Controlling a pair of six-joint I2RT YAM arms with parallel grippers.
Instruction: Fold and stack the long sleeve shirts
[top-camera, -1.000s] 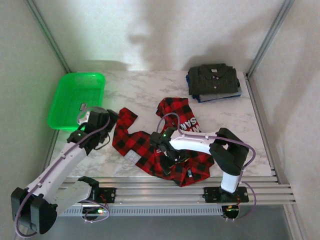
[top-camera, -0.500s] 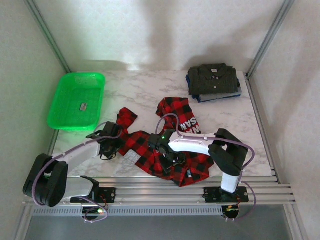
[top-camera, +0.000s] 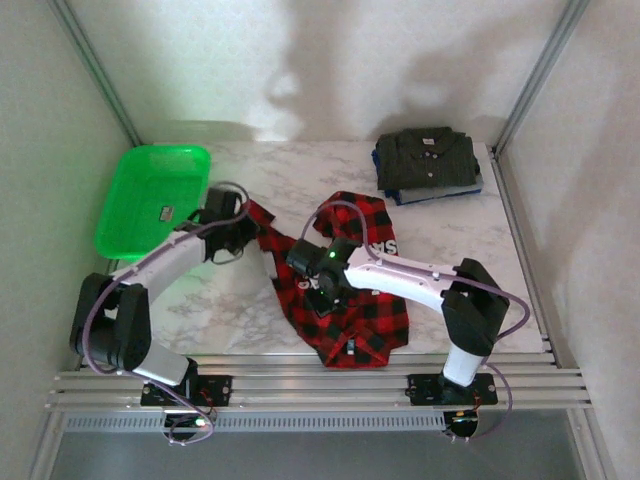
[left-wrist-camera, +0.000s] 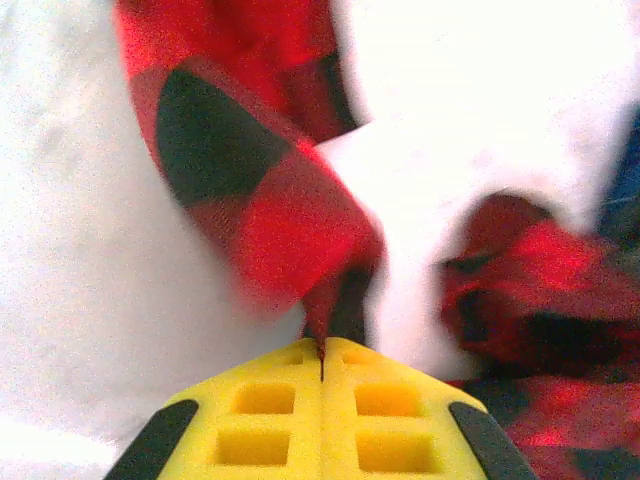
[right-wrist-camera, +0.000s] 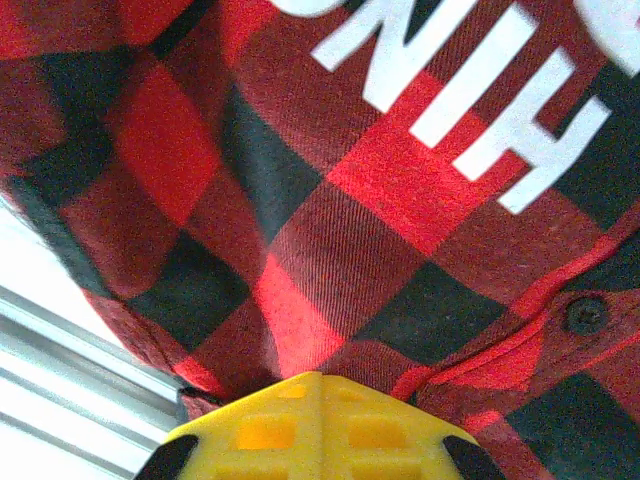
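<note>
The red-and-black plaid shirt (top-camera: 375, 315) lies crumpled at the table's front centre, one sleeve stretched toward the back left. My left gripper (top-camera: 244, 224) is shut on that sleeve's end, and in the left wrist view the plaid cloth (left-wrist-camera: 270, 200) is pinched between the yellow pads at my left gripper (left-wrist-camera: 322, 346). My right gripper (top-camera: 322, 305) is shut on the shirt's body, where plaid fabric (right-wrist-camera: 400, 200) with white lettering (right-wrist-camera: 470, 80) bunches into my right gripper (right-wrist-camera: 320, 376). The folded dark grey-olive shirt (top-camera: 427, 155) tops a blue garment at the back right.
A green plastic basket (top-camera: 120, 225) holding a small tag stands at the back left, close to my left arm. The aluminium rail (top-camera: 300, 378) runs along the near table edge. Bare marble (top-camera: 470, 235) lies between the plaid shirt and the folded stack.
My left gripper swung from the front left toward the back, drawing the sleeve out beside the basket. My right gripper shifted slightly back and left, and the shirt's body gathered beneath it.
</note>
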